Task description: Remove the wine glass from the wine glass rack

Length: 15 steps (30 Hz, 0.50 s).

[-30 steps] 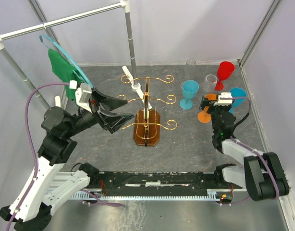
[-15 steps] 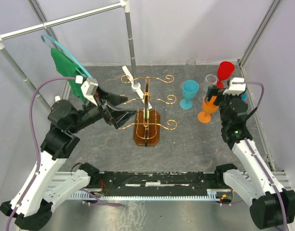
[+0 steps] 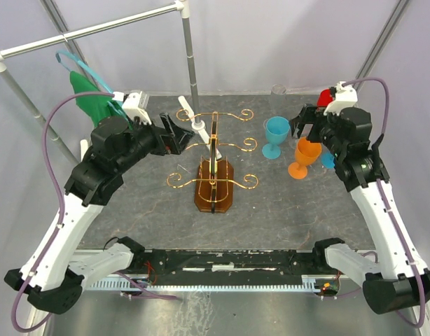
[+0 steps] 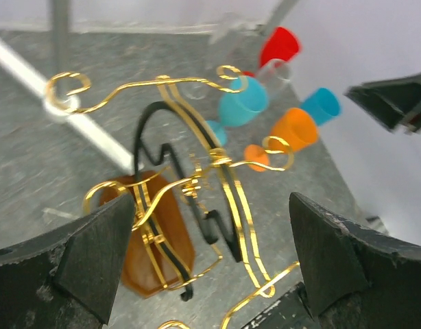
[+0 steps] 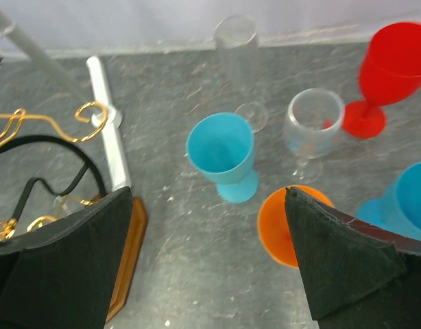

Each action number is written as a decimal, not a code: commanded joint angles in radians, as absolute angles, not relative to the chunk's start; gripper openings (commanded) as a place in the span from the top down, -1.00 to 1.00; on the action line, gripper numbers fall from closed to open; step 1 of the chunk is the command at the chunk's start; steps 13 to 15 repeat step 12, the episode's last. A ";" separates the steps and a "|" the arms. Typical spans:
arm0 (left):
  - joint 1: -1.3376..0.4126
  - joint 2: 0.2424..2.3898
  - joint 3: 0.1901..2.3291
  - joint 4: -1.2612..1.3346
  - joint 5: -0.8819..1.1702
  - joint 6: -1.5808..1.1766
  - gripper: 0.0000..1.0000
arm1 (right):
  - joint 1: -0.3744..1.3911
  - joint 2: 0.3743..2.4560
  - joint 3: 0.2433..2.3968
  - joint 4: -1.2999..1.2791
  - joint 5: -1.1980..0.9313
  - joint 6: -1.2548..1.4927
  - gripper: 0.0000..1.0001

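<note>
Grey desk [image 3: 271, 210] carries rack [image 3: 213, 164] and glasses [image 3: 276, 133]; left gripper [image 3: 178, 135] and right gripper [image 3: 307, 127] hover spread wide, empty.

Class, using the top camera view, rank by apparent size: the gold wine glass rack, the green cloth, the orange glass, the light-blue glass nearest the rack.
1. wine glass rack.
2. green cloth, partly hidden.
3. orange glass and light-blue glass look alike; no ranking.
</note>
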State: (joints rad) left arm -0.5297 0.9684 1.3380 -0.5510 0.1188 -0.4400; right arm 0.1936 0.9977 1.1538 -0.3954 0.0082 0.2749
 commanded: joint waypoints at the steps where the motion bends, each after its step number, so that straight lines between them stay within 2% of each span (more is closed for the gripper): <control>1: -0.531 0.981 1.392 -0.646 -0.156 -0.479 -0.98 | 0.202 1.039 1.248 -0.484 -0.124 0.338 -0.99; 7: -0.531 1.093 1.469 -0.756 -0.240 -0.446 -0.98 | 0.217 1.088 1.324 -0.565 -0.143 0.349 -0.99; 15: -0.531 1.083 1.434 -0.726 -0.242 -0.446 -0.98 | 0.222 1.077 1.341 -0.585 -0.118 0.324 -0.99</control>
